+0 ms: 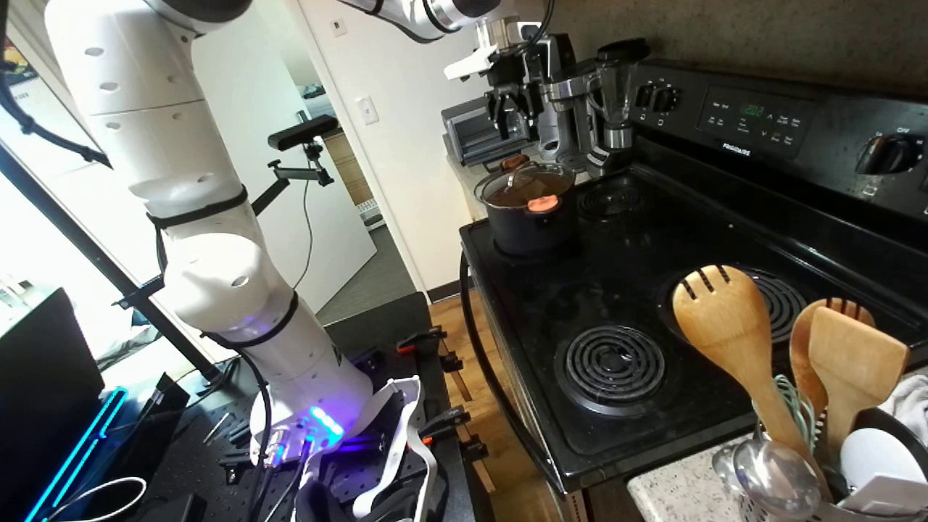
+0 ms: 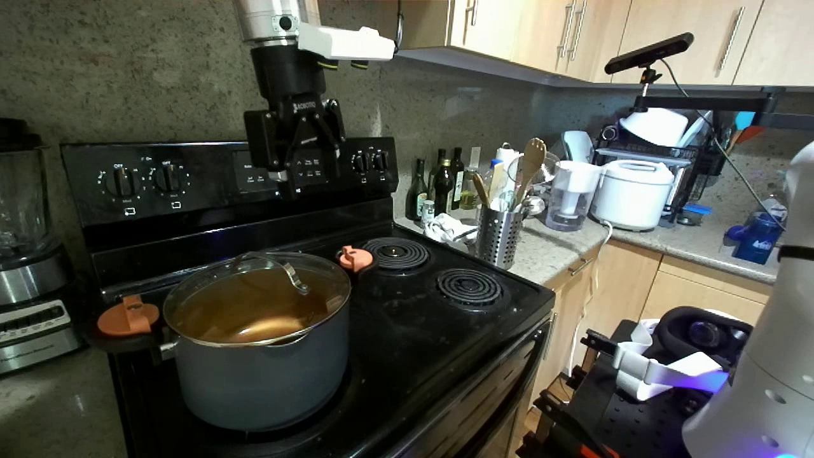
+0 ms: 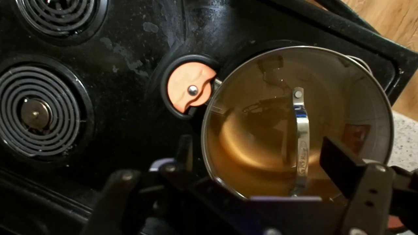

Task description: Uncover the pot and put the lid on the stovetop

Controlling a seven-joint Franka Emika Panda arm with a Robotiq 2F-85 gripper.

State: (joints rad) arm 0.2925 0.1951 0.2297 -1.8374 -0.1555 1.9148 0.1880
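Nearest the lens in the wrist view, the black two-fingered gripper (image 3: 256, 143) is held with its fingers spread wide and nothing clasped between them. Below it, the arched silver metal strap handle (image 3: 303, 130) is seen within the span of that gap, yet set toward the finger at the view's right rather than centred. Its long axis is laid across the line joining the fingers, so it could probably be pinched across its narrow width without much turning.

The handle is fixed to the round, metal-rimmed clear glass lid (image 3: 261, 124), which is seated on the round dark-grey pot (image 2: 261, 375) with an amber-orange interior. In both exterior views, the gripper is shown well above the handle; how exactly it is lined up over the strap's middle is hard to judge from that height. A sideways shift, then a straight descent, seems to be called for.

Beyond, the flat glossy black stovetop (image 3: 130, 137) is spread under and beside the pot, with a round dark coil burner (image 3: 36, 112) farther along, toward which the lid might be carried.
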